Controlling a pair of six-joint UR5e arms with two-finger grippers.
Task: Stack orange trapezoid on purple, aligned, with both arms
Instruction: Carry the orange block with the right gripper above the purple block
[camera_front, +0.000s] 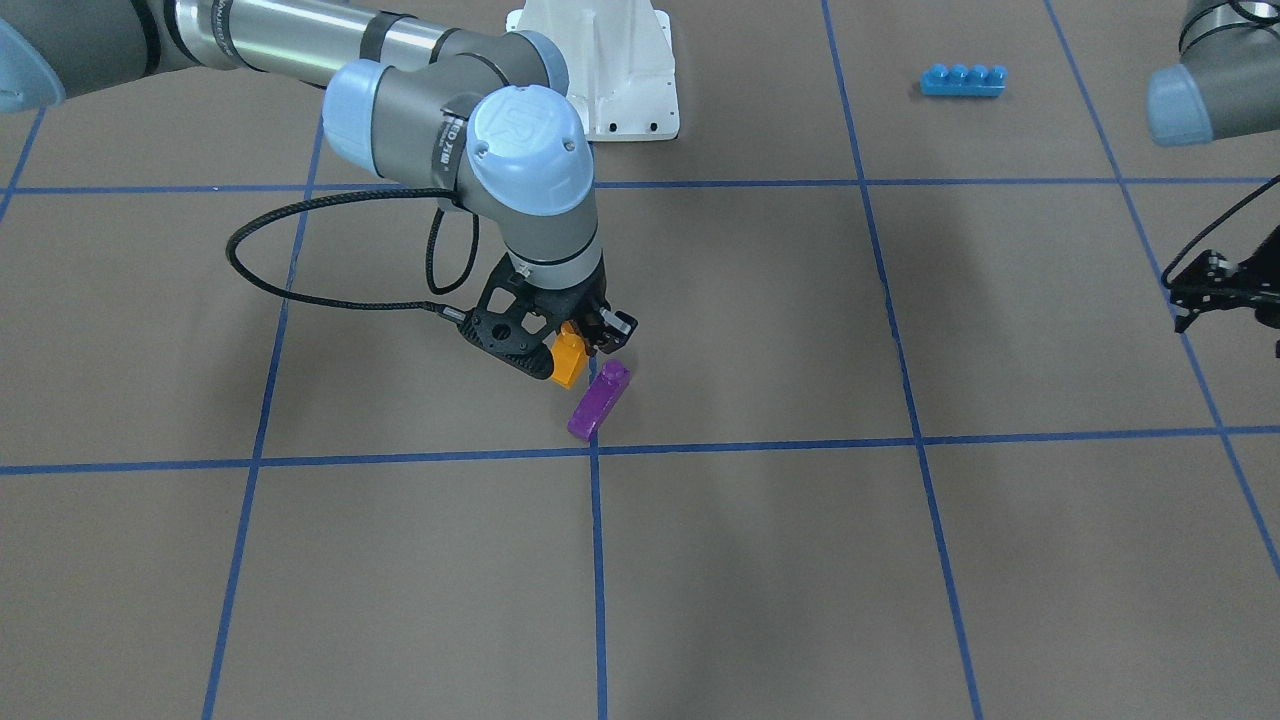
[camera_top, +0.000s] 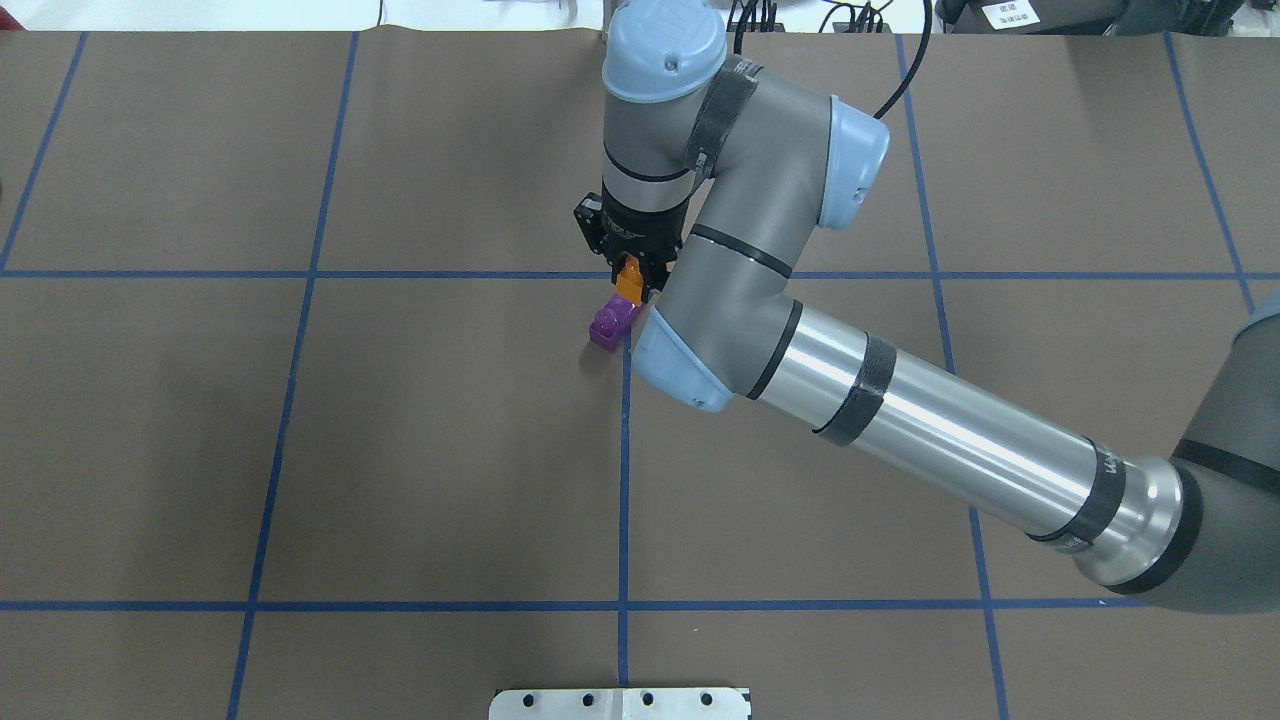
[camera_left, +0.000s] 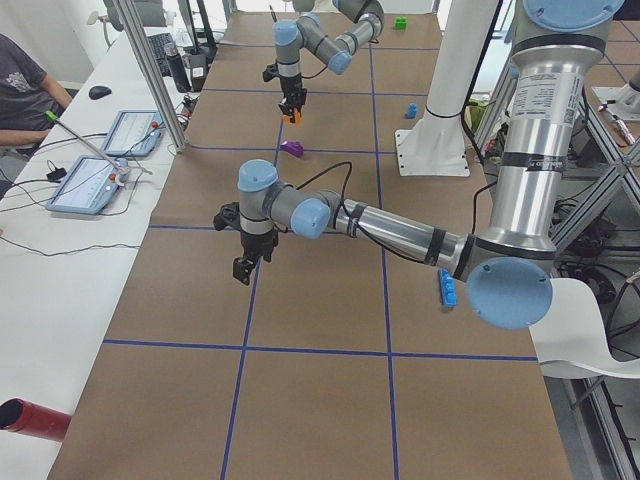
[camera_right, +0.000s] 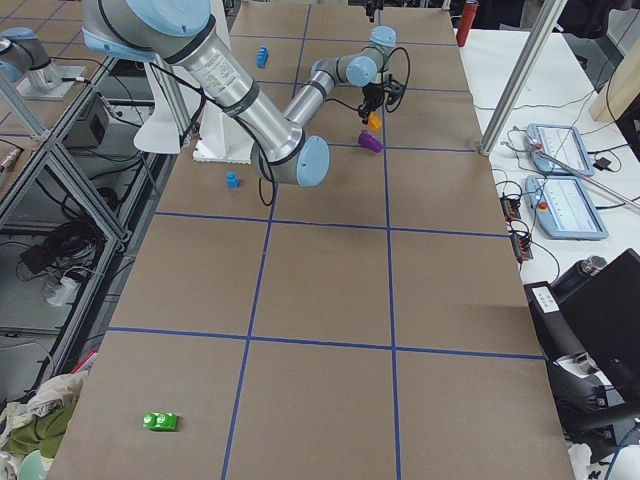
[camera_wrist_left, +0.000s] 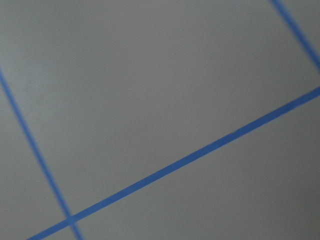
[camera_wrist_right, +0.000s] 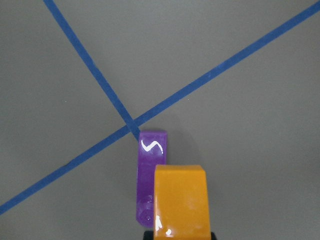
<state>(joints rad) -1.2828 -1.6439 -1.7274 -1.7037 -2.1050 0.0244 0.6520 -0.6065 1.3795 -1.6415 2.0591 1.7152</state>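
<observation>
My right gripper (camera_front: 577, 350) is shut on the orange trapezoid (camera_front: 568, 362) and holds it well above the table, over one end of the purple block (camera_front: 598, 400). The purple block lies flat on the brown table near a crossing of blue tape lines. In the right wrist view the orange trapezoid (camera_wrist_right: 181, 202) covers the near end of the purple block (camera_wrist_right: 150, 160). From overhead, the orange trapezoid (camera_top: 629, 280) sits just beyond the purple block (camera_top: 612, 323). My left gripper (camera_front: 1180, 303) hangs open and empty, far off to the side.
A long blue four-stud brick (camera_front: 963, 79) lies near the robot's white base (camera_front: 600, 70). A small blue block (camera_right: 232, 180) and a green block (camera_right: 160, 421) lie far off. Tablets (camera_left: 95, 180) and a seated person are beside the table.
</observation>
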